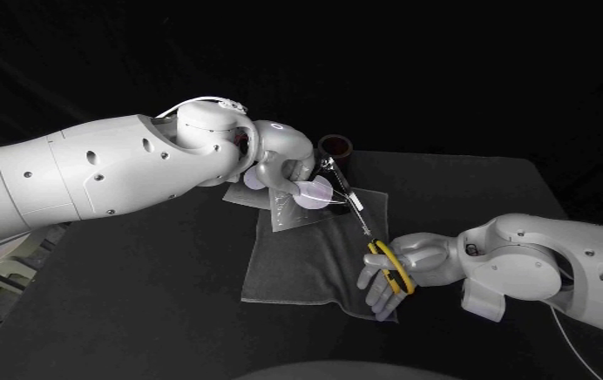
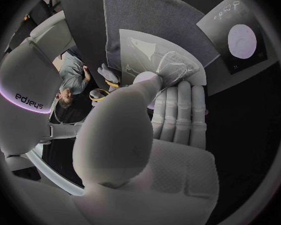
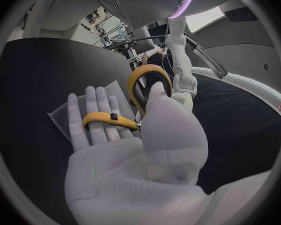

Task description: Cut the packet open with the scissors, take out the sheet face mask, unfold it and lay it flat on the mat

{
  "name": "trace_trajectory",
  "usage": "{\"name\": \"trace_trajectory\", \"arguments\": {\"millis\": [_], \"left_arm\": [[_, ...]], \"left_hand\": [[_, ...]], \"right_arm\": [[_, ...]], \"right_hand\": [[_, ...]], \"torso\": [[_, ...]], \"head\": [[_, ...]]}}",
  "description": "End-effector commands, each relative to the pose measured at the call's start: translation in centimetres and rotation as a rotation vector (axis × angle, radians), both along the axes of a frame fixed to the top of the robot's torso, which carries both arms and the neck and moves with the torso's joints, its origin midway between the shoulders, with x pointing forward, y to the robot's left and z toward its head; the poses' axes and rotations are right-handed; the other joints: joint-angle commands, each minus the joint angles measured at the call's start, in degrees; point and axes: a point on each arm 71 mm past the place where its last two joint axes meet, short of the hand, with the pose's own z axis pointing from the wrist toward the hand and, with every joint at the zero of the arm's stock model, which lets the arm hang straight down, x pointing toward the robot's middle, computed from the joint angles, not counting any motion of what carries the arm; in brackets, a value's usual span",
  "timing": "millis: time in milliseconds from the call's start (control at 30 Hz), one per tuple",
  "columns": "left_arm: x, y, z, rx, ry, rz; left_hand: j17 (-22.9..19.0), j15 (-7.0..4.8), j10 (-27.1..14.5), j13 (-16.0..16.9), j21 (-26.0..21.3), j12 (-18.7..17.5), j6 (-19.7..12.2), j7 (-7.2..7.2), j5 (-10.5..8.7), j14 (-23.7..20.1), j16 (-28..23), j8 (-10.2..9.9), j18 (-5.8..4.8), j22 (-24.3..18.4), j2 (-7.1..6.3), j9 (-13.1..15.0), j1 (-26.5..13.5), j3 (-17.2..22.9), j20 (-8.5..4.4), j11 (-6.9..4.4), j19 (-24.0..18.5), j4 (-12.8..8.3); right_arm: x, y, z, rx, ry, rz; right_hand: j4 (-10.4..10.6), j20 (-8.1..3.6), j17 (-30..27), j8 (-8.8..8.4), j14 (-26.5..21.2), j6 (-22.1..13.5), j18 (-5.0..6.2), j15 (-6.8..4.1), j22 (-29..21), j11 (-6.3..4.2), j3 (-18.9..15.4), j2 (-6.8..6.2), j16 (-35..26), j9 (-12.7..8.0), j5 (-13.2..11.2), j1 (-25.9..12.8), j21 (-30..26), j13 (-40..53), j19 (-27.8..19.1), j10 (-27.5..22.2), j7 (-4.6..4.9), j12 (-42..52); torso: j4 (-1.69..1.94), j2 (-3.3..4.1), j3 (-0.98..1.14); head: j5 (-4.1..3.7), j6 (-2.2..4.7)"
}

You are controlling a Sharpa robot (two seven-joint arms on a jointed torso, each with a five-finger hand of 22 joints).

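My left hand [image 1: 283, 171] holds the pale face mask packet [image 1: 299, 207] above the far edge of the grey mat [image 1: 301, 267]. In the left wrist view the thumb presses the packet [image 2: 168, 67] against the fingers [image 2: 178, 110]. My right hand [image 1: 404, 265] grips the scissors [image 1: 389, 265] by their yellow handles over the mat's right side. Their thin blades [image 1: 352, 201] reach up along the packet's right edge, toward the left hand. In the right wrist view the thumb goes through one yellow loop [image 3: 147, 82] and the fingers through the other [image 3: 109, 120].
A dark round cup [image 1: 337, 146] stands just behind the left hand. A dark card with a pale disc [image 2: 240, 40] lies beside the mat [image 2: 153, 15]. Black table [image 1: 138, 310] surrounds the mat on all sides.
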Motion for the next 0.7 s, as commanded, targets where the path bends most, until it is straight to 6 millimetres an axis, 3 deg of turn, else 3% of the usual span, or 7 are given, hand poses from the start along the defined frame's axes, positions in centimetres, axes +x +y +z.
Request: {"name": "trace_trajectory", "arguments": {"millis": [33,700], "left_arm": [[-0.2,-0.3,0.1,-0.006,-0.011,-0.022],[-0.7,-0.6,0.1,0.000,0.001,-0.038]], "left_hand": [[-0.1,-0.27,0.2,0.0,0.1,0.0,0.4,-0.42,0.20,0.0,-0.4,0.2,1.17,0.1,0.50,0.5,0.0,7.9,-0.10,-0.16,-0.2,-7.5],[-0.1,-0.28,0.2,0.1,0.1,-0.1,0.4,-0.45,0.20,0.0,-0.4,0.1,1.16,0.1,0.54,0.6,-0.1,7.9,-0.14,-0.16,-0.3,-7.5]], "right_arm": [[0.0,0.2,0.0,0.004,0.007,0.029],[0.2,1.5,0.6,0.046,-0.035,0.017]], "right_hand": [[0.0,-0.17,-0.1,0.36,-2.5,-0.4,1.80,1.94,0.1,0.05,0.5,-0.32,0.4,0.0,-0.2,-0.1,-0.3,0.0,-0.4,-0.3,6.38,0.3],[-0.2,-0.18,-0.5,1.09,-2.3,0.0,1.85,1.83,0.1,-0.13,1.6,1.80,1.2,0.1,-0.2,0.3,-0.4,0.0,-0.4,-0.1,6.21,1.0]], "torso": [[0.08,0.03,0.01],[-0.02,0.03,0.03]], "head": [[-0.01,0.03],[-0.04,0.36]]}}
